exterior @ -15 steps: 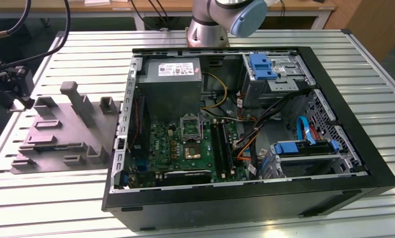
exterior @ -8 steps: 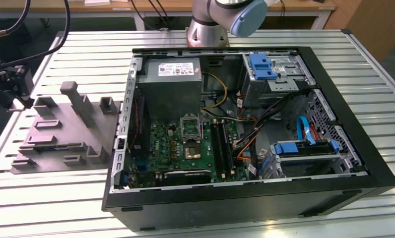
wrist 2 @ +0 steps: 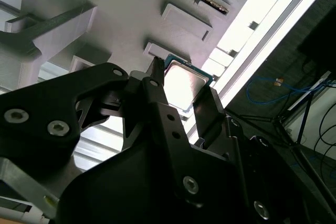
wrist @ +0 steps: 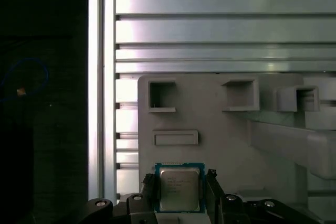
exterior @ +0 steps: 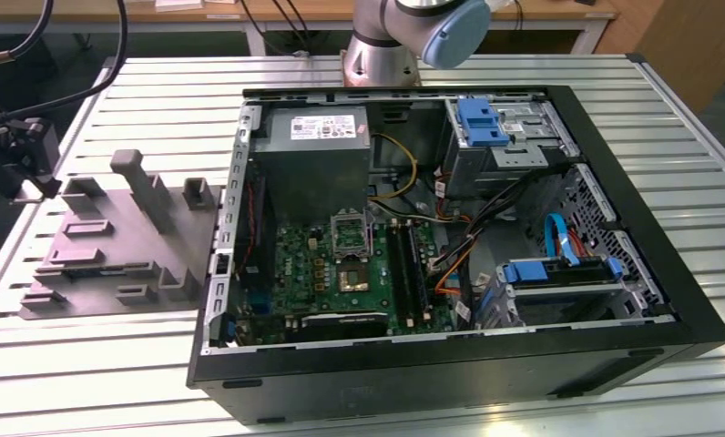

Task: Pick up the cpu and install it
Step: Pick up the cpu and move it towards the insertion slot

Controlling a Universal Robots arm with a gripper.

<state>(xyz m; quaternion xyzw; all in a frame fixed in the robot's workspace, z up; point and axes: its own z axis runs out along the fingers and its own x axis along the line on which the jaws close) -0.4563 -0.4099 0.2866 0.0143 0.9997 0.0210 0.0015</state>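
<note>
The cpu (wrist: 179, 188) is a small square chip with a silvery top and a bluish rim. It sits between my gripper's (wrist: 180, 181) two black fingers (wrist: 149, 186), which are shut on its opposite edges. In the second wrist view the cpu (wrist 2: 184, 81) shows at the fingertips of the gripper (wrist 2: 185, 92), in front of the grey fixture (wrist 2: 131, 9). In the exterior view the gripper (exterior: 25, 173) hangs above the table at that view's far left, beside the fixture (exterior: 119, 246). The metal-framed socket (exterior: 351, 233) lies on the green motherboard (exterior: 326, 273) inside the open computer case (exterior: 460, 355).
The grey fixture plate (wrist: 220, 129) carries raised blocks and square pockets. It rests on a slatted aluminium table (exterior: 119, 364) whose edge rail (wrist: 102, 77) runs close by. Cables, blue drive brackets (exterior: 482, 123) and a power supply (exterior: 320, 146) crowd the case. The arm's base (exterior: 381, 55) stands behind the case.
</note>
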